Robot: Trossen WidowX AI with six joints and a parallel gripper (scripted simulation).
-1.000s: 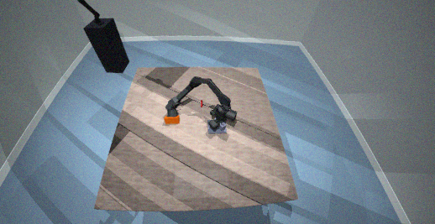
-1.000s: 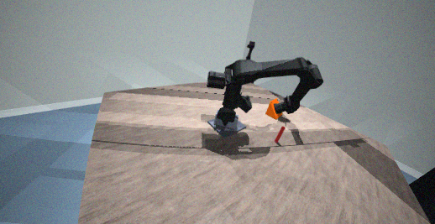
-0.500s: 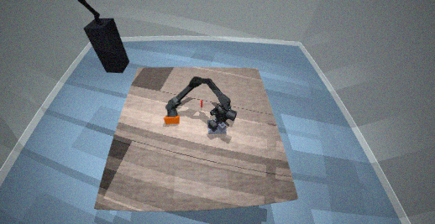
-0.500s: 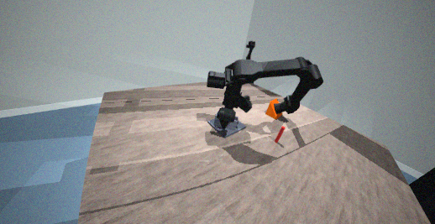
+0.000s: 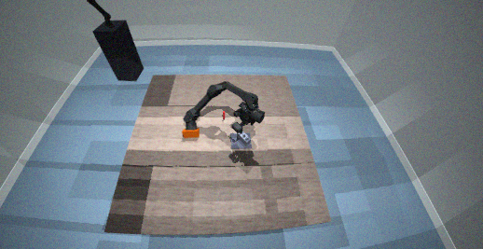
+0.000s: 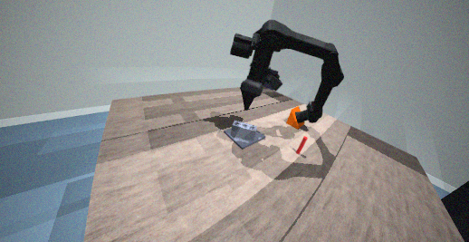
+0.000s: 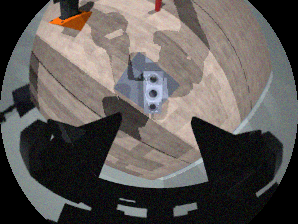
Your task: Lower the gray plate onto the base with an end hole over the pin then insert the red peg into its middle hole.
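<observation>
Gray plate (image 7: 153,91) lying on base (image 6: 244,136), apparently seated flat; pin too small to confirm. Jaws spread wide, holding nothing, hanging above plate. Gripper (image 7: 154,137) clear of everything. Red peg (image 6: 301,144) upright on bench (image 6: 181,181), well apart from plate, untouched. First step judged done; left: grab peg, insert into middle hole, release.
</observation>
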